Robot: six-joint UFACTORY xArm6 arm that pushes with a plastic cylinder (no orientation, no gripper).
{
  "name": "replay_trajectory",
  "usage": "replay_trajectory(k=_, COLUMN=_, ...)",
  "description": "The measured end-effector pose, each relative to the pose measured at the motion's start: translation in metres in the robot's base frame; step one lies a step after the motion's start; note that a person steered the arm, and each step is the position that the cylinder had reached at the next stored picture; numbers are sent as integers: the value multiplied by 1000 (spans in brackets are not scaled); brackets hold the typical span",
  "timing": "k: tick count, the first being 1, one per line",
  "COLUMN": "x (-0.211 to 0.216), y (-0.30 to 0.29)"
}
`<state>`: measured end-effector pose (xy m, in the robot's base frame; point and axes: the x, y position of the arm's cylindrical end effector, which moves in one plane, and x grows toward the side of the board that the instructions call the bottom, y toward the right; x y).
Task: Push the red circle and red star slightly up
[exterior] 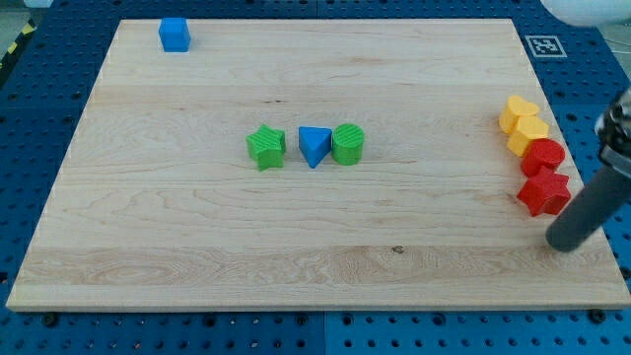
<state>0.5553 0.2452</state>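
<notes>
The red circle (543, 157) sits near the board's right edge, touching the red star (544, 192) just below it. Two yellow blocks (517, 113) (528, 134) stand in a line above the red circle, the lower one touching it. My tip (562, 243) is on the board below and slightly right of the red star, a short gap away from it. The dark rod slants up to the view's right.
A green star (265, 147), a blue triangle (314, 146) and a green circle (348, 144) stand in a row at the board's middle. A blue cube (175, 35) sits at the top left. The wooden board (296, 247) ends just right of the red blocks.
</notes>
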Motion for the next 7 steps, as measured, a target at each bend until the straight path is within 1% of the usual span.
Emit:
replay_trajectory(k=1, x=-1, y=0)
replay_trajectory(k=2, x=-18, y=0)
replay_trajectory(k=3, x=-20, y=-3)
replay_trajectory(k=4, x=-20, y=-35)
replay_trajectory(k=5, x=-20, y=-35)
replay_trajectory(k=7, x=-20, y=-76)
